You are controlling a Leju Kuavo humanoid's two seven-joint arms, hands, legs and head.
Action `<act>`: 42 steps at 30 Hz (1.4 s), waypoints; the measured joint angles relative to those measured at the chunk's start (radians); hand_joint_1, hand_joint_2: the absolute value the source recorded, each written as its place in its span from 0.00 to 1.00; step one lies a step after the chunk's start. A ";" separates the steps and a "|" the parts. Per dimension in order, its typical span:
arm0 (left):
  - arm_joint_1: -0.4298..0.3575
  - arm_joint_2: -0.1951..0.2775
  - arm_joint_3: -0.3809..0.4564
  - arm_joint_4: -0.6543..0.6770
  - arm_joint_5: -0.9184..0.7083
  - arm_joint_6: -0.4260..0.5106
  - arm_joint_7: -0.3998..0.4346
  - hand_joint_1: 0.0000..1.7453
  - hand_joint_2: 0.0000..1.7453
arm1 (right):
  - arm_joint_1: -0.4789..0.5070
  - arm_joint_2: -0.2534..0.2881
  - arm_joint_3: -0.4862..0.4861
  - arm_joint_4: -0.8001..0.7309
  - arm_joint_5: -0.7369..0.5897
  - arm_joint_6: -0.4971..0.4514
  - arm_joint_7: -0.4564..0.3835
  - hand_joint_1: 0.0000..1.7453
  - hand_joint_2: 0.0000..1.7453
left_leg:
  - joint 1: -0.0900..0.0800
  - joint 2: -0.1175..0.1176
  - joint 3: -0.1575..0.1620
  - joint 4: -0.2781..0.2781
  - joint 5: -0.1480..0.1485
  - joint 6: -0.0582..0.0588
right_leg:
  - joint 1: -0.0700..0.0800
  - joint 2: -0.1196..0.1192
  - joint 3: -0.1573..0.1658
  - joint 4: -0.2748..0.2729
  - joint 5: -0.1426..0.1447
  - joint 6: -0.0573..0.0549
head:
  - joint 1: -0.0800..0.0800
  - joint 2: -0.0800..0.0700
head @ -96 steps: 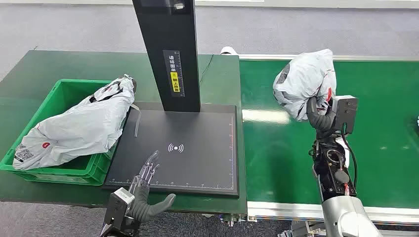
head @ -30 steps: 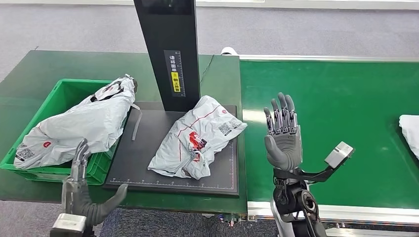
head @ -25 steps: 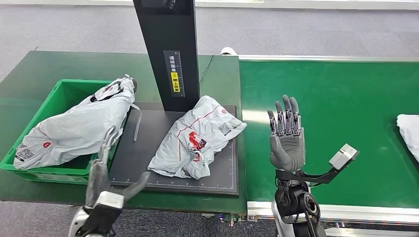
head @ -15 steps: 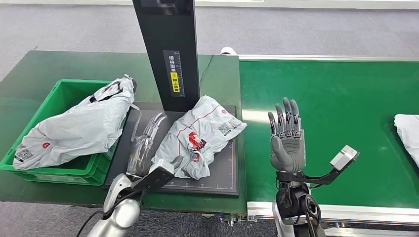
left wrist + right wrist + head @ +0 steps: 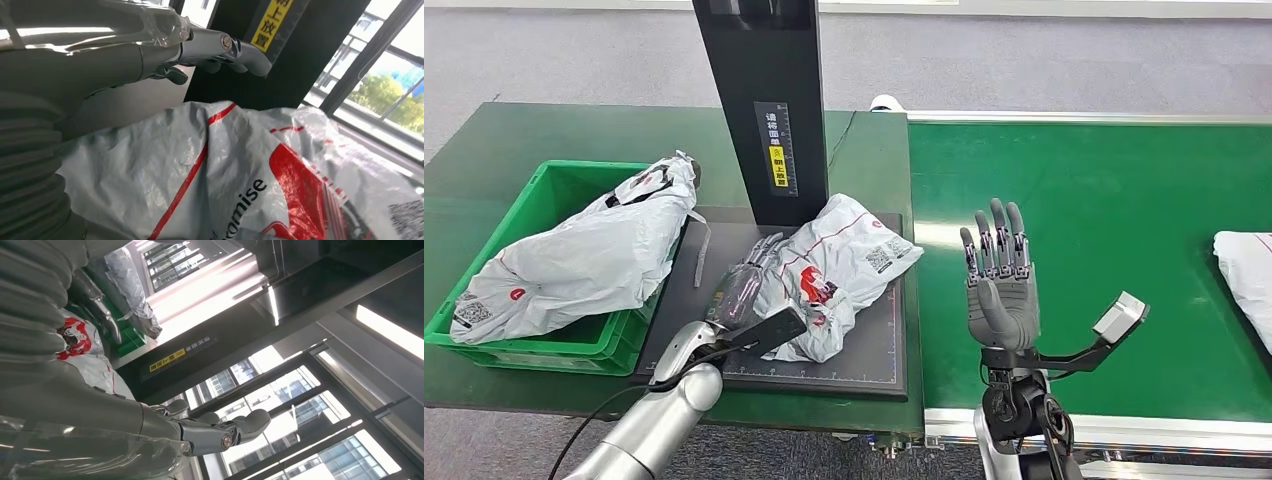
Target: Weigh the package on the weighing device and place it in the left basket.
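Two hands to watch: your left hand [image 5: 746,283] lies with fingers spread against the left side of the package [image 5: 829,272], not yet gripping, while your right hand [image 5: 997,278] stands open, holding nothing, over the green belt [image 5: 1124,190]. The package sits on the scale plate [image 5: 864,350], just right of the black post [image 5: 769,110]. Thin plastic could slip from a loose grasp, and the left basket [image 5: 554,190] already holds a big bag [image 5: 584,255], so room there is tight.
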 joint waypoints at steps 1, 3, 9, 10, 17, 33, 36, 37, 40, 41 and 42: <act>-0.008 0.001 -0.005 0.017 -0.004 -0.002 -0.003 0.00 1.00 | 0.000 0.000 -0.001 0.000 -0.003 0.004 0.002 0.00 1.00 | 0.000 0.000 0.000 0.000 0.000 0.000 | 0.000 0.000 0.000 0.000 0.000 0.000 | 0.000 0.000; -0.022 0.002 -0.019 0.048 -0.012 -0.006 -0.012 0.00 1.00 | 0.001 0.000 -0.002 0.000 -0.009 0.013 0.004 0.00 1.00 | 0.000 0.000 0.000 0.000 0.000 0.000 | 0.000 0.000 0.000 0.000 0.000 0.000 | 0.000 0.000; -0.048 0.004 -0.062 0.103 -0.013 -0.017 -0.035 0.27 1.00 | 0.002 0.001 -0.003 0.000 -0.012 0.024 0.007 0.00 1.00 | 0.000 0.000 0.000 0.000 0.000 0.000 | 0.000 0.000 0.000 0.000 0.000 0.000 | 0.000 0.000; -0.051 0.004 -0.067 0.108 -0.009 -0.019 -0.037 0.47 1.00 | 0.002 0.001 -0.003 0.000 -0.012 0.024 0.008 0.00 1.00 | 0.000 0.000 0.000 0.000 0.000 0.000 | 0.000 0.000 0.000 0.000 0.000 0.000 | 0.000 0.000; -0.068 0.011 -0.094 0.130 0.028 -0.034 -0.049 1.00 1.00 | 0.002 0.002 -0.004 0.000 -0.012 0.024 0.010 0.00 1.00 | 0.000 0.000 0.000 0.000 0.000 0.000 | 0.000 0.000 0.000 0.000 0.000 0.000 | 0.000 0.000; -0.064 0.037 -0.094 0.068 0.229 0.015 -0.153 1.00 1.00 | 0.007 0.001 -0.013 0.008 -0.010 0.011 0.011 0.00 1.00 | 0.000 0.000 -0.001 0.000 0.000 0.000 | 0.000 0.000 -0.001 0.000 0.000 0.000 | 0.000 0.000; -0.023 0.057 -0.071 -0.036 0.336 0.030 -0.181 1.00 1.00 | 0.016 0.000 -0.017 0.007 -0.014 0.003 0.011 0.00 1.00 | 0.000 0.000 -0.002 0.000 0.000 0.000 | 0.000 0.000 -0.002 0.000 0.000 0.000 | 0.000 0.000; -0.008 0.063 -0.060 -0.079 0.380 0.030 -0.190 1.00 1.00 | 0.019 -0.001 -0.018 0.007 -0.016 0.000 0.011 0.00 1.00 | 0.000 0.000 -0.002 0.000 0.000 0.000 | 0.000 0.000 -0.003 0.000 0.000 0.000 | 0.000 0.000; 0.042 0.081 -0.017 -0.223 0.520 0.022 -0.226 1.00 1.00 | 0.028 -0.003 -0.023 0.005 -0.020 -0.014 0.011 0.00 1.00 | 0.000 0.000 -0.003 0.000 0.000 0.000 | 0.000 0.000 -0.003 0.000 0.000 0.000 | 0.000 0.000; 0.059 0.087 -0.002 -0.273 0.559 0.018 -0.237 1.00 1.00 | 0.031 -0.005 -0.025 0.004 -0.022 -0.019 0.010 0.00 1.00 | 0.000 0.000 -0.003 0.000 0.000 0.000 | 0.000 0.000 -0.003 0.000 0.000 0.000 | 0.000 0.000; 0.076 0.091 0.013 -0.321 0.593 0.015 -0.247 1.00 1.00 | 0.034 -0.006 -0.027 0.003 -0.024 -0.023 0.009 0.00 1.00 | 0.000 0.000 -0.003 0.000 0.000 0.000 | 0.000 0.000 -0.003 0.000 0.000 0.000 | 0.000 0.000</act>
